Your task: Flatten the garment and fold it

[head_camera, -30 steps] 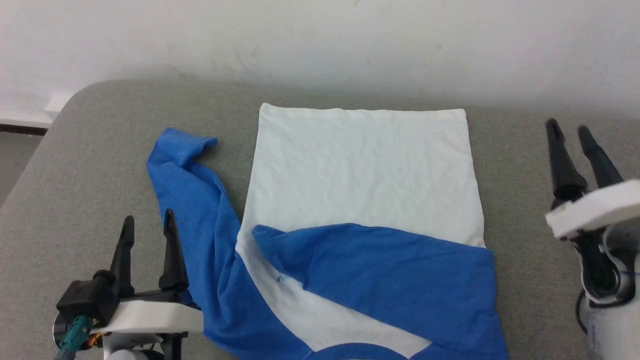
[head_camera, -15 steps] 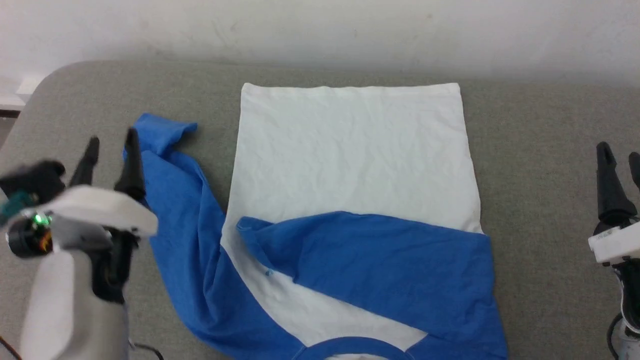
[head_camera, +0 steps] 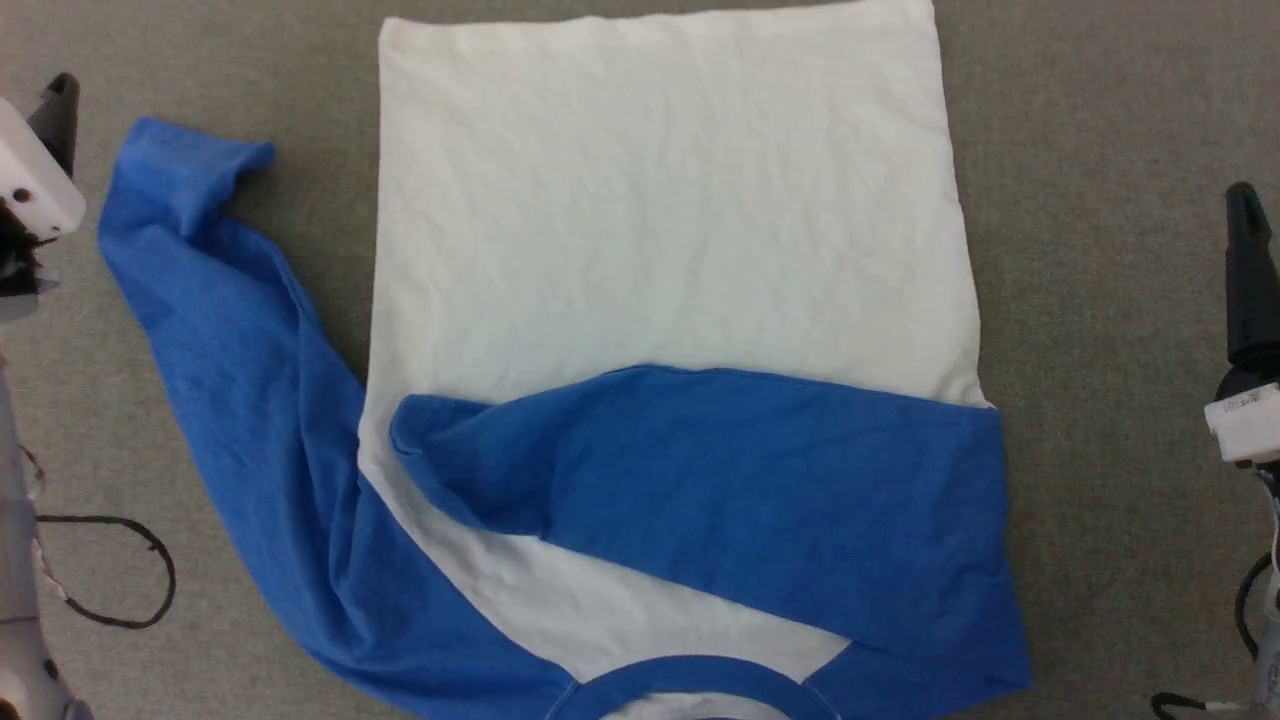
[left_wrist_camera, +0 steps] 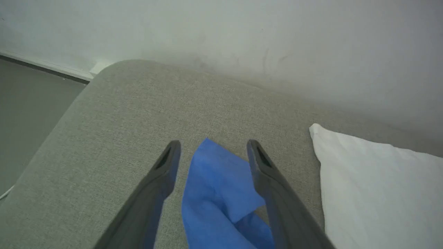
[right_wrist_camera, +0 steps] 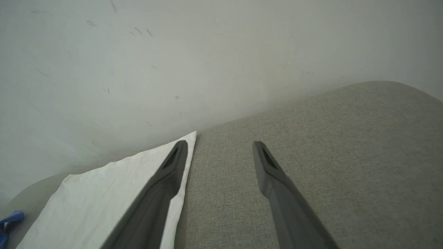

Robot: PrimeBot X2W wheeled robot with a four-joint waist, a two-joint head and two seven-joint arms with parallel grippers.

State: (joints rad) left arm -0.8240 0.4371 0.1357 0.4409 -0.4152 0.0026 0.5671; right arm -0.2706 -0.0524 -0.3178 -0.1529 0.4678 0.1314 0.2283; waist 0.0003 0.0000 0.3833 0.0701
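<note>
Left gripper [left_wrist_camera: 213, 141] moved up to garment [head_camera: 660, 220] cuff [left_wrist_camera: 214, 173] — fingers wide apart, cuff between them, right gripper [right_wrist_camera: 220, 142] spread wide — empty.

White garment [head_camera: 660, 220] with bright blue sleeves, grey woven surface [head_camera: 1100, 200], dark gripper fingers [left_wrist_camera: 155, 193]

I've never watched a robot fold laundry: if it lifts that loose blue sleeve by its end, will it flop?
Probably yes: the sleeve lies bent, its cuff curled over. It looks thin and wrinkled, so likely light. Pushed, it would probably bunch on the rough grey fabric surface rather than slide.
</note>
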